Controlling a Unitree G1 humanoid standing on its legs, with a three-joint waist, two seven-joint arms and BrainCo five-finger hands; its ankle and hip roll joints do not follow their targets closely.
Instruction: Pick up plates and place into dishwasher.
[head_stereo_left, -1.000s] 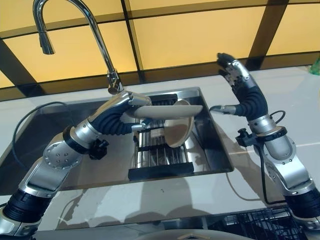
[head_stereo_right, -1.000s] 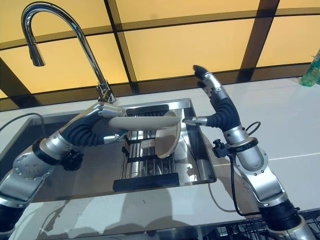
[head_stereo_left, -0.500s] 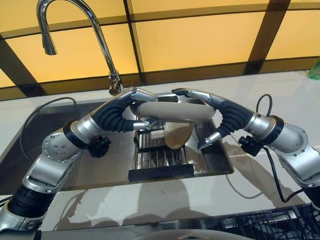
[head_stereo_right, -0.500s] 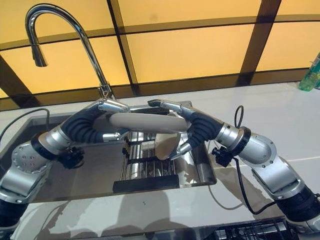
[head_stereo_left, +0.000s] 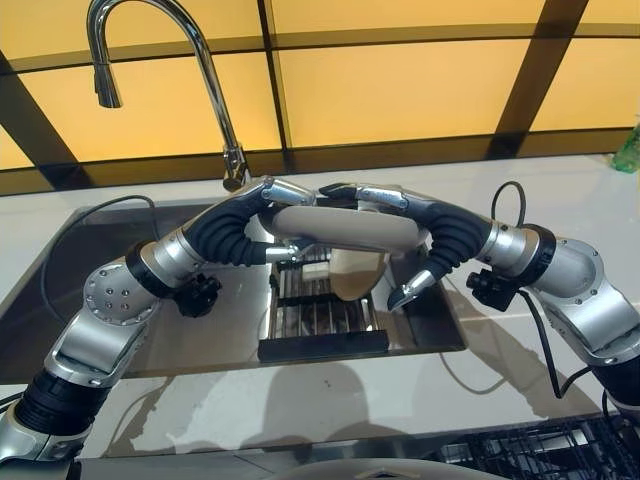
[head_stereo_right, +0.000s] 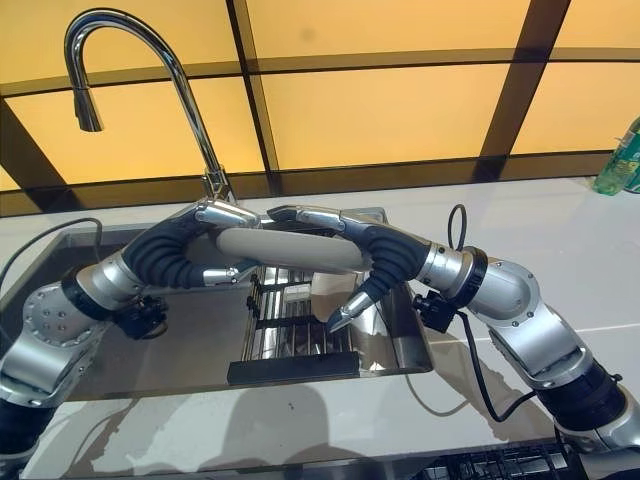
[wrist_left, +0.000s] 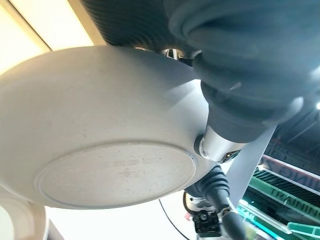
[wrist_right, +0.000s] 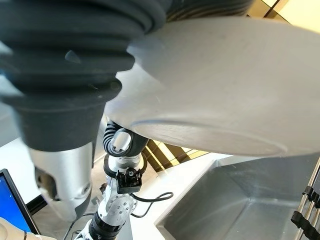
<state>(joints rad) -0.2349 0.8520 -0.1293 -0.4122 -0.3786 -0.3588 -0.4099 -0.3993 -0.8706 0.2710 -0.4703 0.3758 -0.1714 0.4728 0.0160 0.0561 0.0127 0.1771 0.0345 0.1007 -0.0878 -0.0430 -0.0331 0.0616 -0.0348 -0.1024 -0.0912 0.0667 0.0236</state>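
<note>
Fingers, left hand (head_stereo_left: 262, 200): curled over the plate's (head_stereo_left: 345, 228) near rim, thumb under it, holding it steeply tilted above the sink (head_stereo_left: 110, 300).
Fingers, right hand (head_stereo_left: 400, 205): laid along the top of the plate's far rim, with the thumb (head_stereo_left: 412, 288) hanging well below and apart from it; this looks like a loose cover more than a firm pinch, and I cannot tell how much weight it carries.
Plate: a pale shallow plate, steeply tilted, lifted above the sink and right over the drying rack (head_stereo_left: 320, 320), spanning the gap between the two hands.
Second plate (head_stereo_left: 355, 272): stands on edge in the rack inside the sink, directly under the held one.
Dishwasher basket (head_stereo_left: 540, 455): dark wire, at the near edge of the tabletop (head_stereo_left: 560, 200), on the right of the sink and well apart from the plate.
Risk, handover: if the left hand lets go before the right thumb closes under the rim, the plate would likely drop onto the standing plate and the rack.
Risk, tilt: uneven pull from the two hands could tip the smooth plate further and let it slide out.
Risk, faucet (head_stereo_left: 160, 60): it rises just behind the sink; a high lift backwards might clip it.
</note>
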